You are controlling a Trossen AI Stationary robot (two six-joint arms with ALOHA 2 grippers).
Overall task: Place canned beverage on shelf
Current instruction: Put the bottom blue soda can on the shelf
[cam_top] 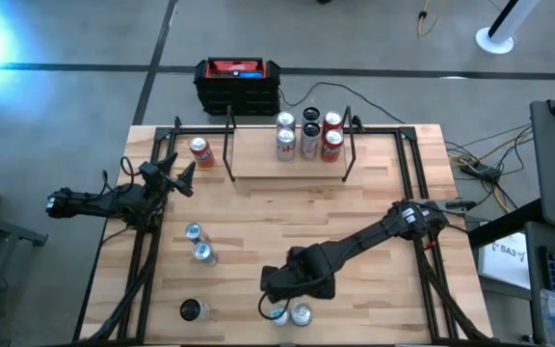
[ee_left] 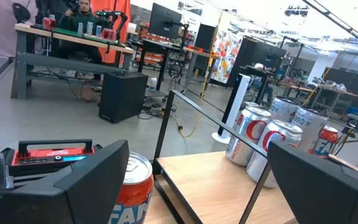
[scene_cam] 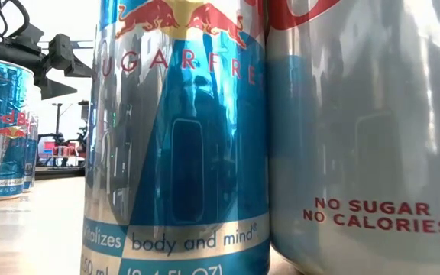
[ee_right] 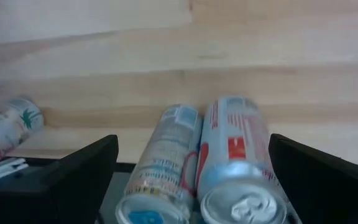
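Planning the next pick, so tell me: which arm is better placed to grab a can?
Probably right: its open tool hangs over two cans at the table's near edge. The left tool is beside the orange can.

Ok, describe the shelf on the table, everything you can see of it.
The shelf is a low rack: a light wood board carried on thin black metal posts, set at the table's far edge. Six cans stand upright in a cluster at its right end; the rest of the board is bare. A red can stands on the table just off its left end. Neither gripper touches it.
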